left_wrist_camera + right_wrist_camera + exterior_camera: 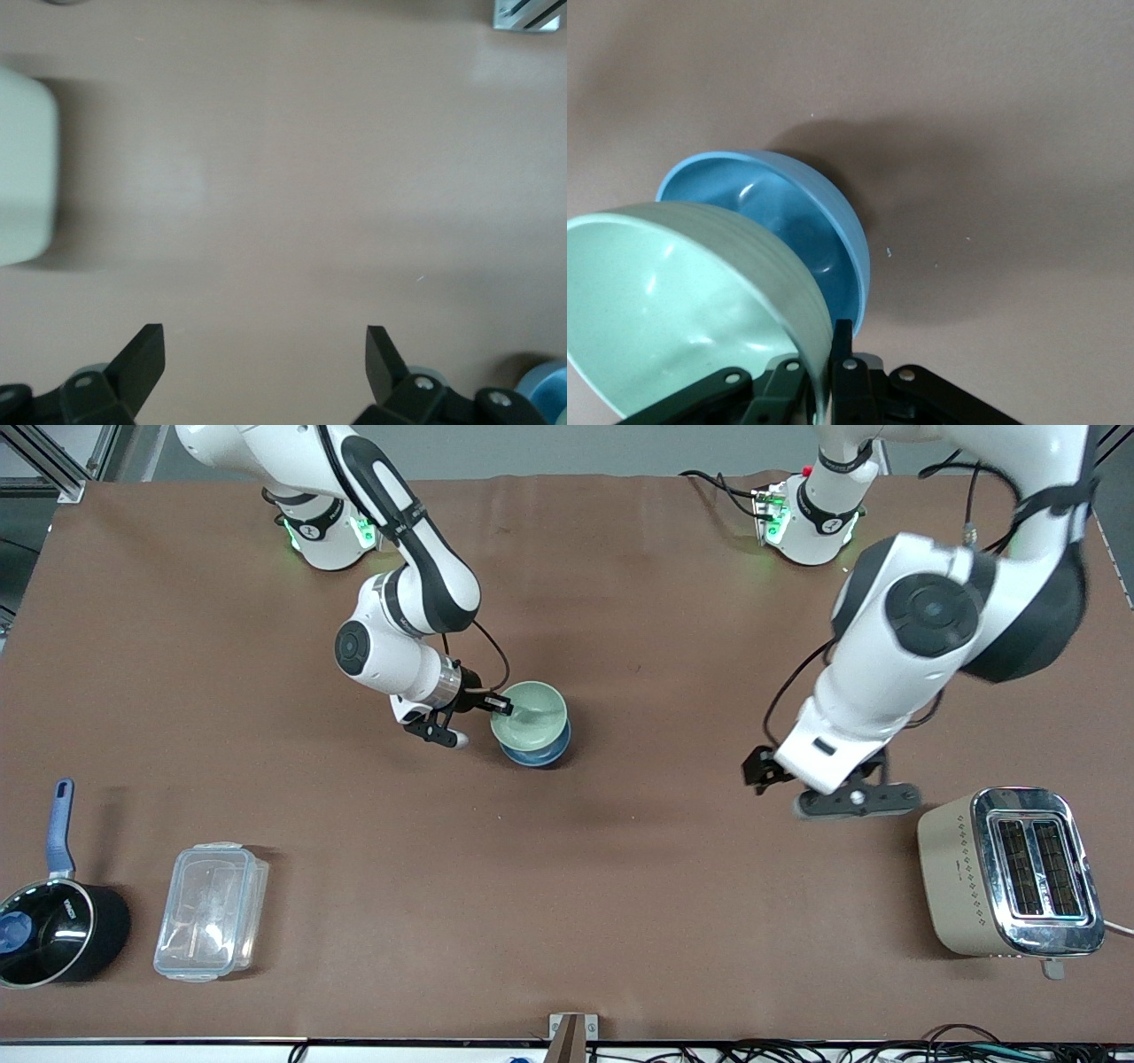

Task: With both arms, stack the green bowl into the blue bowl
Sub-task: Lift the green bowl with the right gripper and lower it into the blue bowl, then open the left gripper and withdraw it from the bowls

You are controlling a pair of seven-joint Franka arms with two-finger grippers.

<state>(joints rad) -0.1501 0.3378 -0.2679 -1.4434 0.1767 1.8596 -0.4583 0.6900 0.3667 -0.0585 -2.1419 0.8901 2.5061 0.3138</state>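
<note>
The pale green bowl (530,713) is tilted and sits partly over the blue bowl (536,755), which stands on the brown table near its middle. My right gripper (503,707) is shut on the green bowl's rim. In the right wrist view the green bowl (682,301) overlaps the blue bowl (788,230), and the right gripper (828,359) pinches the rim with one finger inside and one outside. I cannot tell whether the bowls touch. My left gripper (833,786) hangs open and empty over bare table beside the toaster; it is also in the left wrist view (263,343).
A beige toaster (1010,872) stands near the front camera at the left arm's end of the table. A clear plastic box (211,911) and a black saucepan with a blue handle (49,921) stand at the right arm's end. A pale blurred object (22,168) shows in the left wrist view.
</note>
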